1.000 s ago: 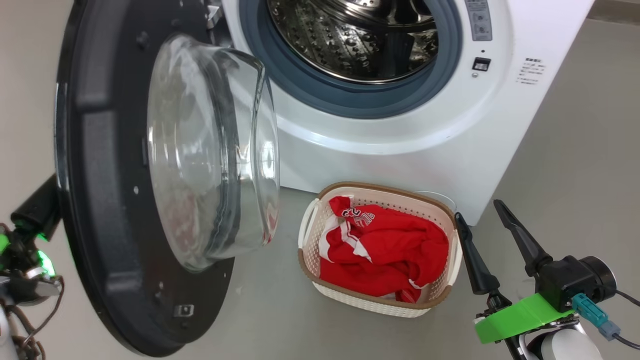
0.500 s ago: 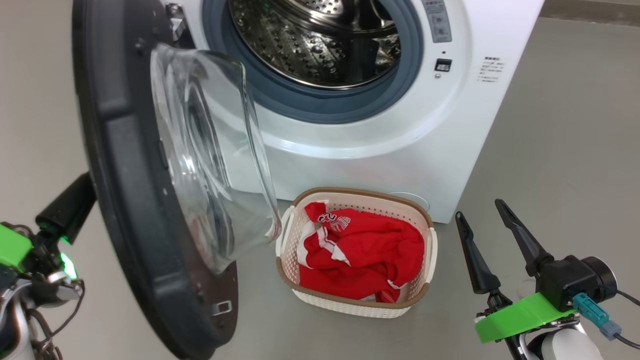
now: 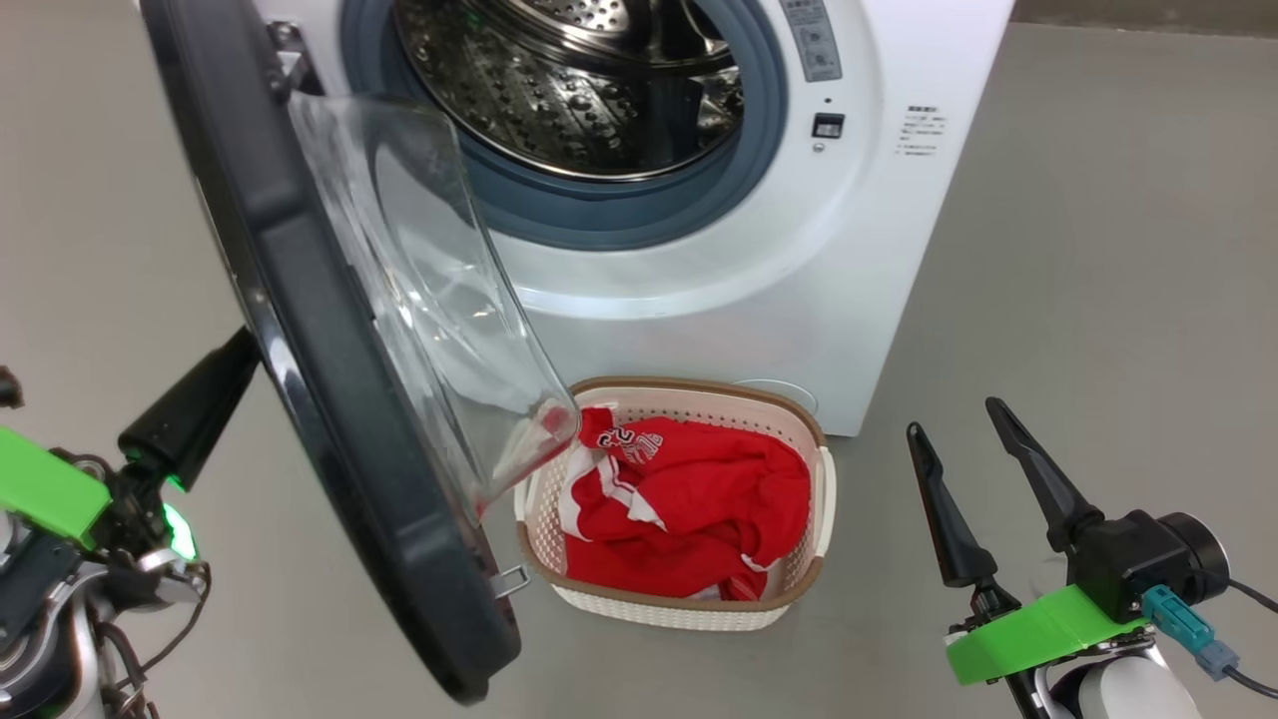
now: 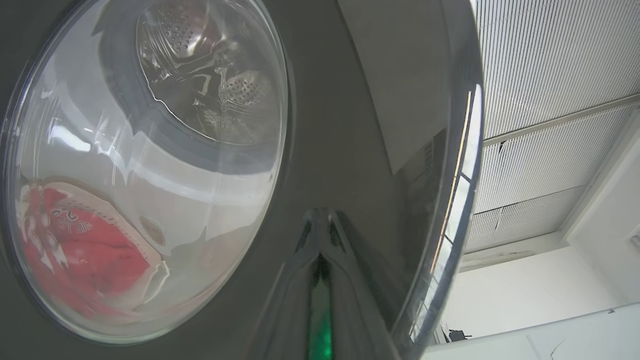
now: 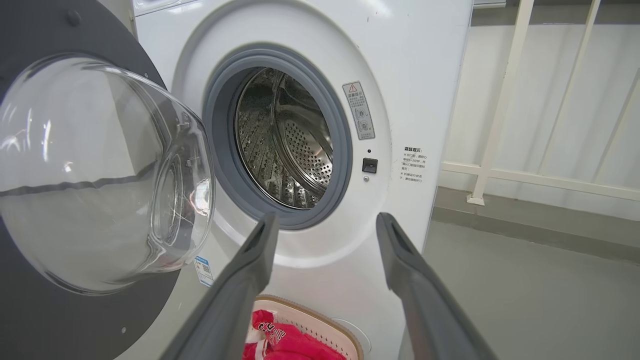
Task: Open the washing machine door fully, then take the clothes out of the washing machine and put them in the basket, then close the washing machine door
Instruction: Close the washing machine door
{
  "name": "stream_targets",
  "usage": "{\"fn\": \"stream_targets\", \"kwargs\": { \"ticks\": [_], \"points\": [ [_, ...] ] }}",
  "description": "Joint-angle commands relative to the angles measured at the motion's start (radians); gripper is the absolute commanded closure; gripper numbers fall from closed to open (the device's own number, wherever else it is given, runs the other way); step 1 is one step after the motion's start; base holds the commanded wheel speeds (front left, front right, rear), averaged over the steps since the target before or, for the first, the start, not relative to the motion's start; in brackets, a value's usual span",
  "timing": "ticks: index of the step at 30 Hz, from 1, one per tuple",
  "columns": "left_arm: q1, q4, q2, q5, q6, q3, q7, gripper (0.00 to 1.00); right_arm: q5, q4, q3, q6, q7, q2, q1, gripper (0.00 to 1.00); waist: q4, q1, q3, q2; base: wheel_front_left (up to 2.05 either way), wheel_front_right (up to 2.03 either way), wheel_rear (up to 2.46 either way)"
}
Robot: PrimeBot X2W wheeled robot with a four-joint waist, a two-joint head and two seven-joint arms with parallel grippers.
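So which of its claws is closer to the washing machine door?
Left. The left gripper, shut, sits right at the washing machine door, on its outer black face. The right gripper hangs open well off, beyond the basket.

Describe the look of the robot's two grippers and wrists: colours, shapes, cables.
The left gripper and right gripper each have long, tapering matte black fingers. A bright green plastic bracket sits behind each. The right wrist carries a round black camera housing and a teal connector with a dark cable; the left shows a glowing green light and thin loose wires.
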Motion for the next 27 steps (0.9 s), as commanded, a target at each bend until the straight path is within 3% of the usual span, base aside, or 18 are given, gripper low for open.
{"fn": "stream_targets", "kwargs": {
  "ticks": [1,15,18,22,23,24,26,27],
  "points": [
    [-0.005,-0.038,0.018,-0.019,-0.002,0.006,-0.002,1.00,0.006,-0.027,0.024,0.005,-0.009,0.000,-0.024,0.00,-0.018,0.0000,0.007,0.0000,0.00,0.00,0.00],
    [0.019,-0.061,0.018,-0.048,-0.006,-0.020,-0.044,1.00,0.004,-0.029,0.015,0.005,-0.009,0.001,-0.030,0.00,-0.064,0.0000,0.027,0.0000,0.00,0.00,0.00],
    [0.028,-0.063,0.022,-0.036,-0.023,-0.018,-0.055,1.00,0.003,-0.031,0.013,0.005,-0.009,0.001,-0.034,0.00,-0.065,0.0000,0.033,0.0000,0.00,0.00,0.00],
    [0.040,-0.067,0.044,0.004,-0.087,-0.015,-0.086,1.00,0.000,-0.033,0.013,0.005,-0.009,0.001,-0.037,0.00,-0.062,0.0000,0.038,0.0000,0.00,0.00,0.00],
    [0.043,-0.067,0.054,0.024,-0.101,-0.014,-0.099,0.94,-0.001,-0.033,0.014,0.005,-0.009,0.001,-0.037,0.00,-0.062,0.0000,0.039,0.0000,0.00,0.00,0.00],
    [0.046,-0.069,0.067,0.050,-0.123,-0.013,-0.118,0.58,-0.002,-0.033,0.015,0.005,-0.009,0.001,-0.038,0.00,-0.062,0.0000,0.041,0.0000,0.00,0.00,0.00],
    [0.049,-0.066,0.087,0.100,-0.168,-0.013,-0.157,0.00,-0.002,-0.033,0.017,0.005,-0.009,0.001,-0.041,0.00,-0.061,0.0000,0.043,0.0000,0.00,0.00,0.00],
    [0.049,-0.062,0.092,0.119,-0.190,-0.011,-0.179,0.00,-0.001,-0.032,0.018,0.005,-0.009,0.002,-0.042,0.00,-0.062,0.0000,0.045,0.0000,0.00,0.00,0.00]
  ]
}}
